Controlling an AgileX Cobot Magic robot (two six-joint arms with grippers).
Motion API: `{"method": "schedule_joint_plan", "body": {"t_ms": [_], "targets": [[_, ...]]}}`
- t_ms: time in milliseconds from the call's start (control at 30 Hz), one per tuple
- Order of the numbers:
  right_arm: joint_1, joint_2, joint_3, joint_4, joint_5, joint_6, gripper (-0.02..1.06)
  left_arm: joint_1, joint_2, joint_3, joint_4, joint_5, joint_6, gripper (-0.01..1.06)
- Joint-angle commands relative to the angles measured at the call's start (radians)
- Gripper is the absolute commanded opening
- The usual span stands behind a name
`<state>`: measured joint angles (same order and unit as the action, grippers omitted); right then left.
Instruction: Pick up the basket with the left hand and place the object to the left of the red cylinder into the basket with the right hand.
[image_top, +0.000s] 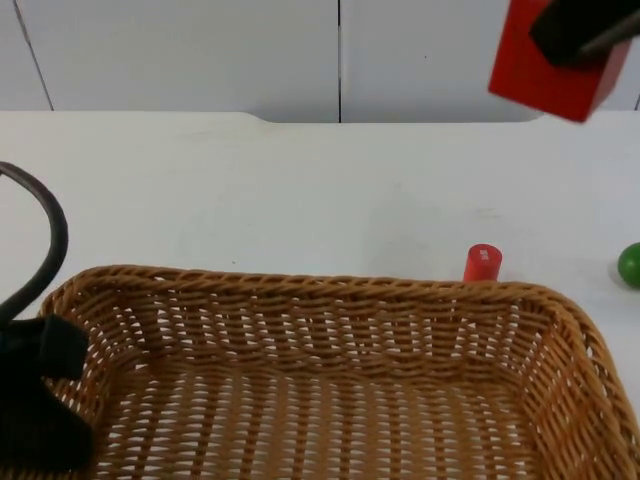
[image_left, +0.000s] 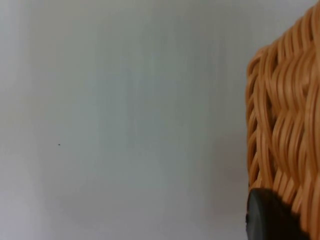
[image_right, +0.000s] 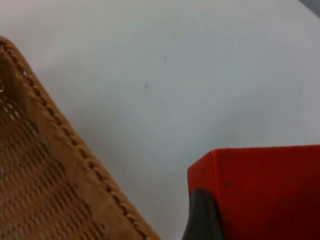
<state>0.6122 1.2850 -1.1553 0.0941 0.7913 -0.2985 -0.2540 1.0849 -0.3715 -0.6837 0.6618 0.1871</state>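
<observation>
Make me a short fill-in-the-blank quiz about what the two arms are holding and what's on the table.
1. The right gripper holds a ____ block up in the air.
2. The left gripper grips the wicker ____ by its rim.
3. The small cylinder standing behind the basket is ____.
4. The ball on the table is ____.

Missing words: red; basket; red; green

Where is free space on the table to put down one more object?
The white table is mostly bare between the basket's far rim and the wall. It is crowded near the red cylinder and green ball. The right gripper holds the red block above.
</observation>
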Motion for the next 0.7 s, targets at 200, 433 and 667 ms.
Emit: {"method": "schedule_joint_plan", "body": {"t_ms": [200, 433, 667], "targets": [[0.083, -0.01, 0.024, 0.066, -0.026, 0.002, 0.0, 0.0, -0.008, -0.001, -0.054, -0.01, -0.001, 0.0], [0.227, -0.01, 0.105, 0.066, -0.117, -0.005, 0.0, 0.0, -0.008, -0.001, -0.064, -0.015, -0.001, 0.0], [0.284, -0.01, 0.253, 0.066, -0.252, -0.005, 0.0, 0.0, -0.008, -0.001, -0.067, -0.017, -0.001, 0.0]]}}
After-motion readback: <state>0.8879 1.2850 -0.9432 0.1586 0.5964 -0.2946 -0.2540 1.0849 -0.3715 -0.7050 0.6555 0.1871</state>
